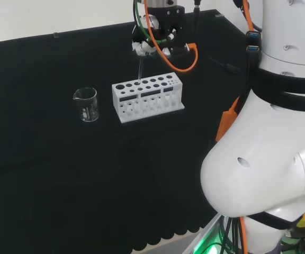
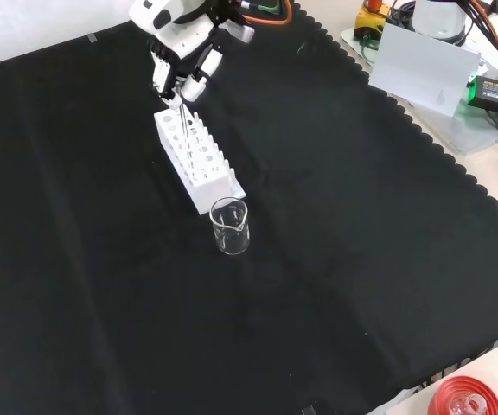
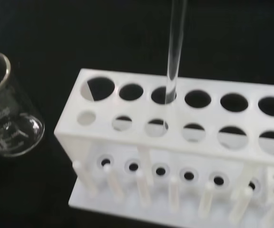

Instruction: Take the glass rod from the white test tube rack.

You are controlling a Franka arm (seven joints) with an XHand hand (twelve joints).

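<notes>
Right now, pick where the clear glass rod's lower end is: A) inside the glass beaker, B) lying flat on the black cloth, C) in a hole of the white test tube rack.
C: the clear glass rod stands upright with its lower end in a top hole of the white test tube rack.

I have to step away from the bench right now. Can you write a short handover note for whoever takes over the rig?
Hand: above the white test tube rack, fingers curled on the top of the glass rod.
Rod: upright, lower end still in a rack hole, in the row away from the pegs.
Beaker: beside the rack's end, untouched.
Done: rod grasped.
Left: lift it straight up, clear of the rack.
</notes>
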